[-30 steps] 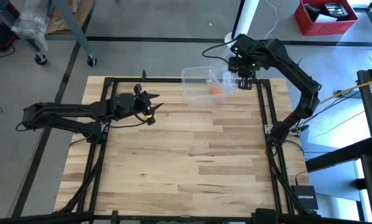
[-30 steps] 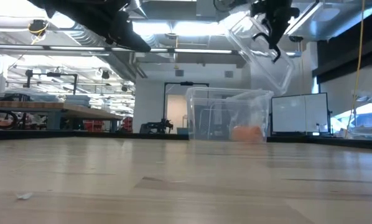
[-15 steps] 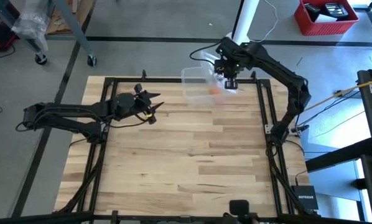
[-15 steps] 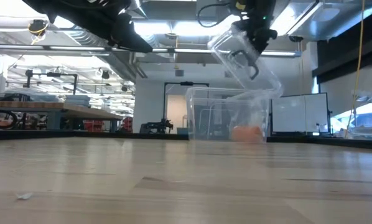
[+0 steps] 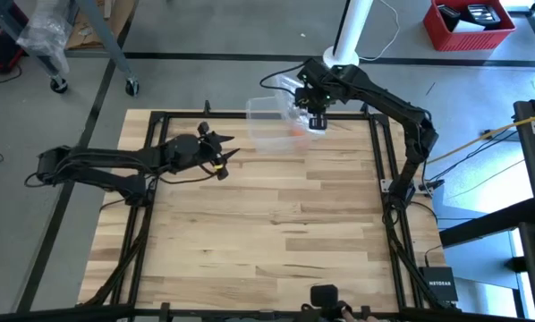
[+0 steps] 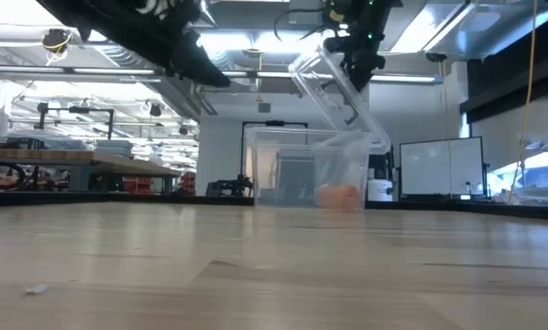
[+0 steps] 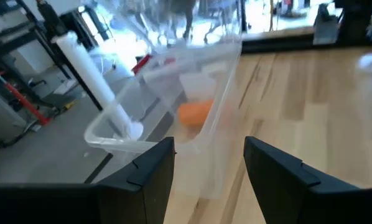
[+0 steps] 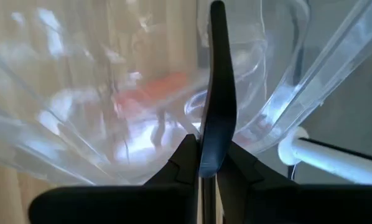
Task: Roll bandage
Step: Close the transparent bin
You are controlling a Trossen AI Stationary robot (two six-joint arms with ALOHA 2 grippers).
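Note:
The bandage [image 6: 338,195] is a small orange roll lying inside a clear plastic box [image 6: 301,174] at the table's far edge; it also shows in the high view [image 5: 300,129] and the left wrist view [image 7: 195,113]. The box's clear lid [image 6: 334,92] stands tilted up over the box. Above it, my right gripper [image 5: 314,116] is shut on the lid's black handle. My left gripper [image 5: 225,156] hangs open above the table's far left, pointing at the box [image 7: 173,93], apart from it. My right gripper pinches the lid's thin black handle [image 8: 216,93] between its two fingers, coming from above and slanting down. The lid is raised and tilted, its high edge toward the table's left, its low edge [image 6: 384,142] at the box's right rim.
Black frame rails [image 5: 379,152] run along the table's edges, close by the box. Bare wooden tabletop [image 5: 267,224] spreads out in front of both arms. A white post [image 5: 348,31] rises just beyond the far edge.
My right gripper has gone down and toward the table's left, still shut on the handle, carrying the tilted lid with it. In the last half second the box, with the bandage inside, has slid along the table toward the left.

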